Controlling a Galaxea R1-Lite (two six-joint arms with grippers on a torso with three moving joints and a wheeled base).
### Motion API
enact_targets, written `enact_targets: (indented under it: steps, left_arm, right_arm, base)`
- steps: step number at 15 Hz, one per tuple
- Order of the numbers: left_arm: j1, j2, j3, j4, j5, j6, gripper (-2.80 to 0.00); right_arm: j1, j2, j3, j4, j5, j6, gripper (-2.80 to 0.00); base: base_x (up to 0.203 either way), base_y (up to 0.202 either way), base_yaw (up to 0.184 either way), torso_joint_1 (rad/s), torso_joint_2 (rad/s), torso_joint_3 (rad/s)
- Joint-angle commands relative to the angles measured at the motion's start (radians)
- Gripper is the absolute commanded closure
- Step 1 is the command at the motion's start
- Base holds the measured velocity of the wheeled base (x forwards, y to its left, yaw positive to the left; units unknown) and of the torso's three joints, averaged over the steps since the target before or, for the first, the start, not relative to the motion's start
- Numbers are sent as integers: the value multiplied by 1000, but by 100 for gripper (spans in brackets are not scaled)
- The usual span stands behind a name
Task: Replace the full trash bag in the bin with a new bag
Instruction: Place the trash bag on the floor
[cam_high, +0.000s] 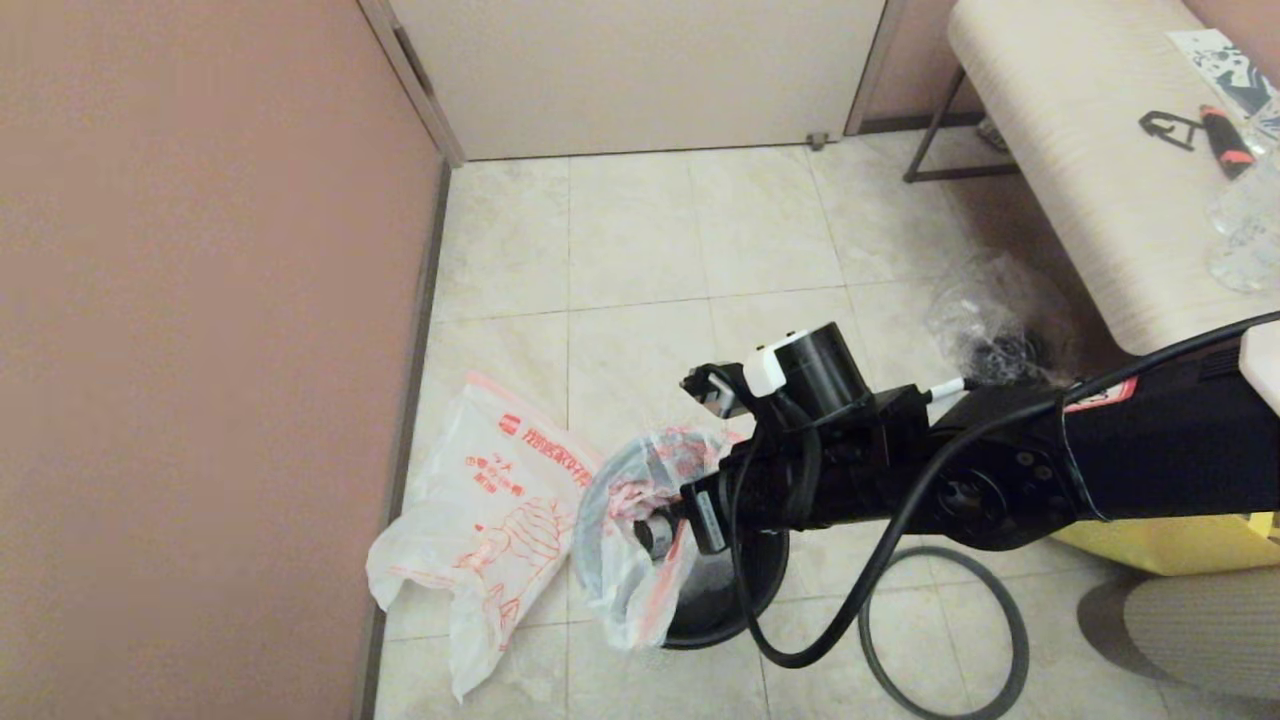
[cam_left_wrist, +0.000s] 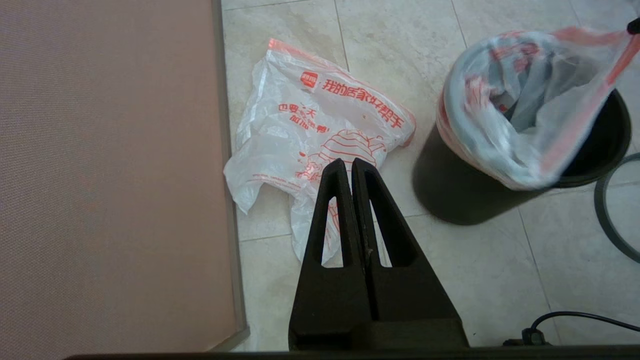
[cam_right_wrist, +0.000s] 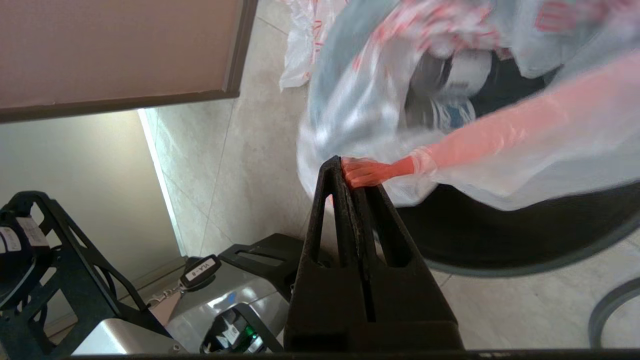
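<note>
- Orange-red rim of the full trash bag (cam_right_wrist: 500, 130) is pinched in the closed right gripper (cam_right_wrist: 357, 172), pulled up off the near side of the bin (cam_left_wrist: 595, 155).
- New bag (cam_high: 490, 500) lies flat on the floor tiles (cam_high: 640, 240) beside the bin, by the wall (cam_high: 200, 300).
- Left gripper (cam_left_wrist: 348, 167) hangs closed and empty above the new bag.

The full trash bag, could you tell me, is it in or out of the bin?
Partly in: the right gripper pinches the full trash bag rim, body inside the bin.
</note>
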Motion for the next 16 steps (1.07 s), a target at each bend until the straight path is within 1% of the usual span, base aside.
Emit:
enact_targets:
  steps: [1,4,7,10,16]
  left_arm:
    - [0,1,0,0,0,1,0]
    - [0,1,0,0,0,1,0]
    - [-1,1,0,0,0,1,0]
    - [-1,1,0,0,0,1,0]
    - [0,1,0,0,0,1,0]
  right_arm:
    - [1,2,-9,-2,2,0,0]
    - [-15,-51,10,-1,10,1,0]
    - [-48,-84,86,-5,41,0,0]
    - [-60,-84,138,-92,45,1,0]
    - [-55,-123,139,-94,45,7,0]
  base:
    - [0,0,0,0,0,0]
    - [0,0,0,0,0,0]
    - [0,0,0,0,0,0]
    - [0,0,0,0,0,0]
    - [0,0,0,0,0,0]
